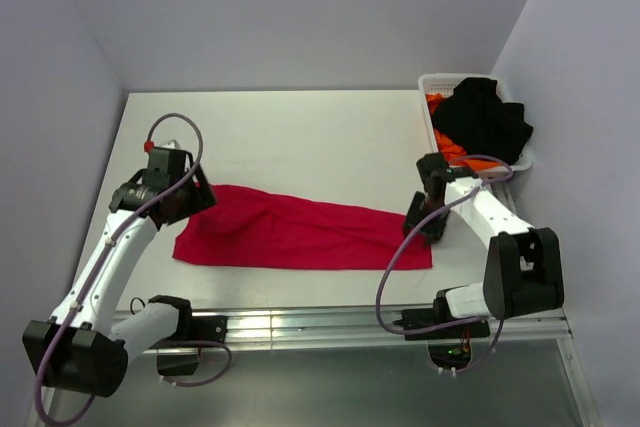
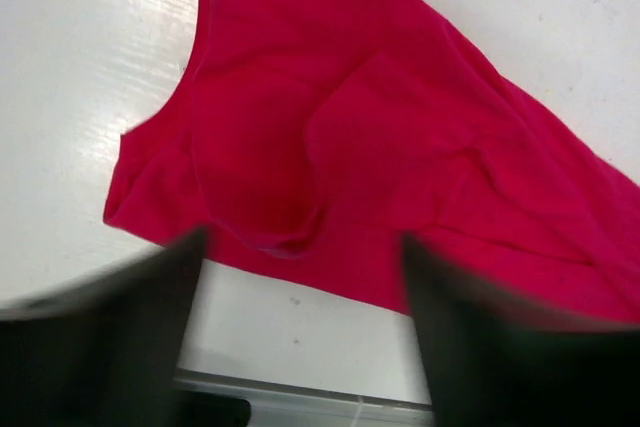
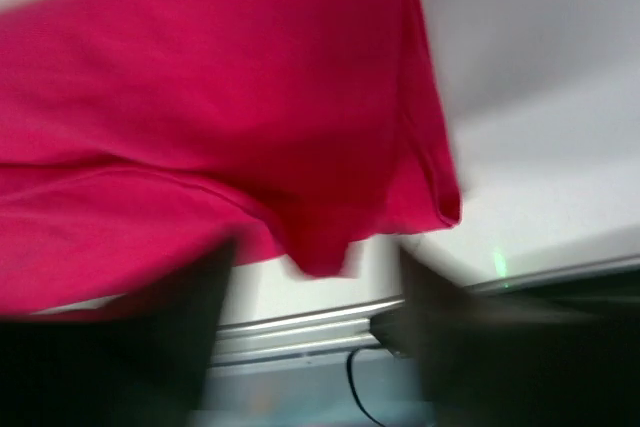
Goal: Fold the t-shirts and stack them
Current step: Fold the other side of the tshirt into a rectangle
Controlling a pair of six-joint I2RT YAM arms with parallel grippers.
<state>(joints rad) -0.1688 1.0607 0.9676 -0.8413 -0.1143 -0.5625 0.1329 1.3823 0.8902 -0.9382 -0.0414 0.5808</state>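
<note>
The crimson-red t-shirt (image 1: 300,232) lies on the white table (image 1: 300,142) as a long strip running left to right. My left gripper (image 1: 195,197) hovers over its left end. In the left wrist view the gripper (image 2: 302,247) is open, with the shirt (image 2: 380,137) spread ahead and its near hem between the fingers (image 2: 130,337). My right gripper (image 1: 418,227) is at the shirt's right end. In the blurred right wrist view it (image 3: 315,252) is open, and a fold of the red shirt (image 3: 220,107) hangs between the fingers (image 3: 470,337). A black t-shirt (image 1: 485,117) and an orange one (image 1: 447,144) lie in the basket.
The white lattice basket (image 1: 432,82) stands at the table's back right, close behind the right arm. The table's metal front rail (image 1: 300,325) runs just below the red shirt. Lilac walls close in the left, back and right sides.
</note>
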